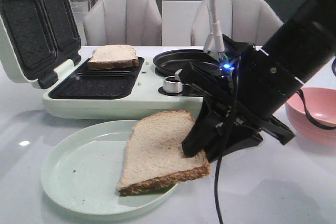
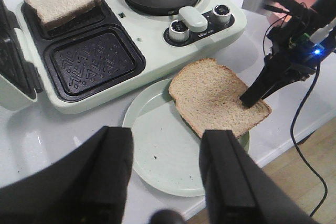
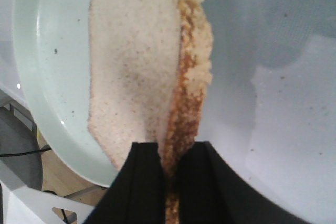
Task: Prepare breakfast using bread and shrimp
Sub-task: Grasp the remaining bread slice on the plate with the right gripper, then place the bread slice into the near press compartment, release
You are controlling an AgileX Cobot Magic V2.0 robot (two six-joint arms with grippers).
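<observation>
Right gripper point(image 1: 195, 150) pinching bread slice point(image 1: 157, 148) edge, lower centre, over plate point(image 1: 79, 177). Lift level; carry to empty grill well point(image 1: 94, 85). Left gripper point(image 2: 165, 177) wide, idle.

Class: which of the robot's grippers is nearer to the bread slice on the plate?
Right. The right gripper is clamped on the edge of the bread slice, which overhangs the plate. The left gripper hovers open above the plate, apart from the slice.

Your right arm point(image 1: 294, 61) is glossy black, with a blue light point(image 1: 227, 67), black cables point(image 1: 223, 161) and flat black fingers point(image 3: 144, 182).
</observation>
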